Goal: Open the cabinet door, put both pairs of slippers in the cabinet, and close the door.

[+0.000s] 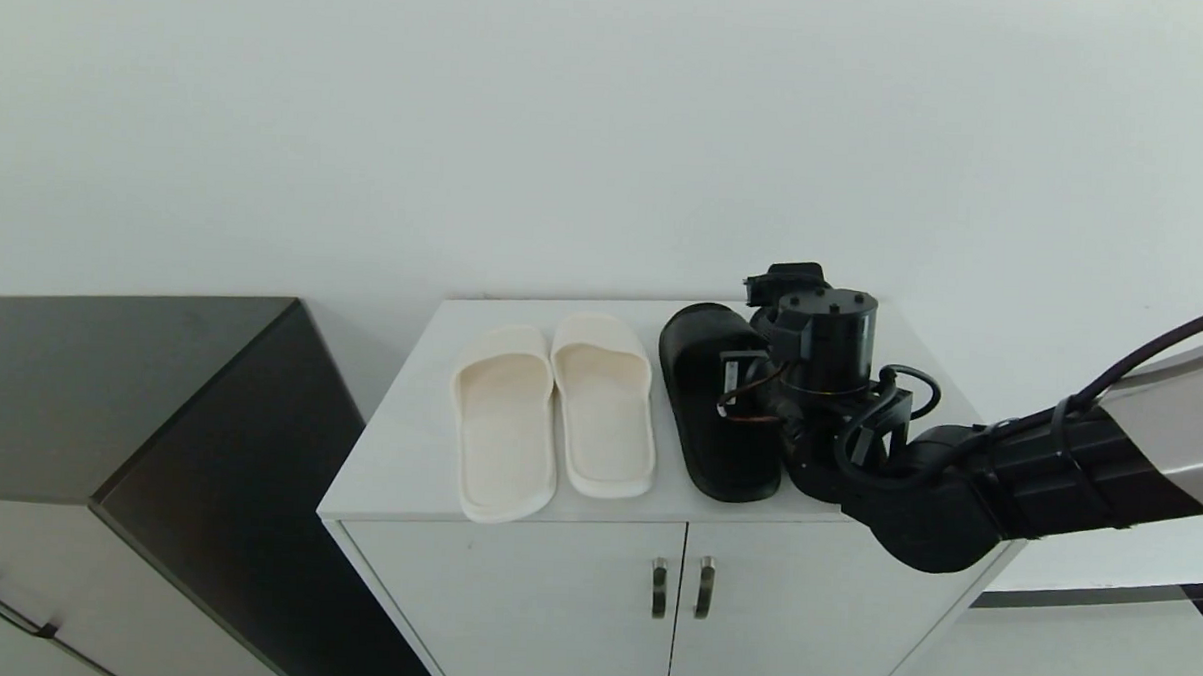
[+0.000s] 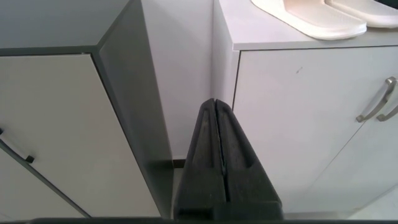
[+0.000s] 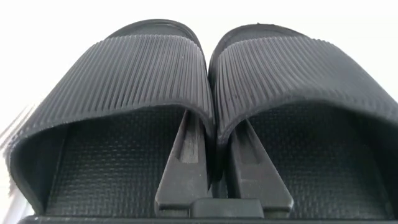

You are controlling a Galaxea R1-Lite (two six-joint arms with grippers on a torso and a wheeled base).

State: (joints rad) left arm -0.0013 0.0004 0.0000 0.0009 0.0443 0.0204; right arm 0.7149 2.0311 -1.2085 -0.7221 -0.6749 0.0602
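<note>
Backdrop: plain white wall behind a white cabinet (image 1: 407, 451), with a dark cabinet (image 1: 109, 391) just beside it on the robot's left.
Cabinet doors: both doors (image 1: 532, 606) are closed and the two handles (image 1: 659, 586) sit side by side at the centre seam. Nothing can be seen inside.
Cabinet top: both pairs lie here, toes toward the wall and heels at the front edge.
White slippers (image 1: 503, 425): side by side on the left part of the top, untouched.
Black slippers (image 3: 137, 81): side by side on the right part, straps touching in the middle.
Right gripper (image 3: 216, 134): comes in from the heel end along the slippers' length. One finger sits inside each slipper and the two inner strap edges are pinched between them, so it seems to hold the pair.
Left gripper (image 2: 215, 104): jaws pressed together and empty, held low in front of the gap between the two cabinets.
Key relation: the handles lie below and in front of the held pair, and the right arm looks nearer to them.
Judgement: the doors still need opening before any pair can go in.
</note>
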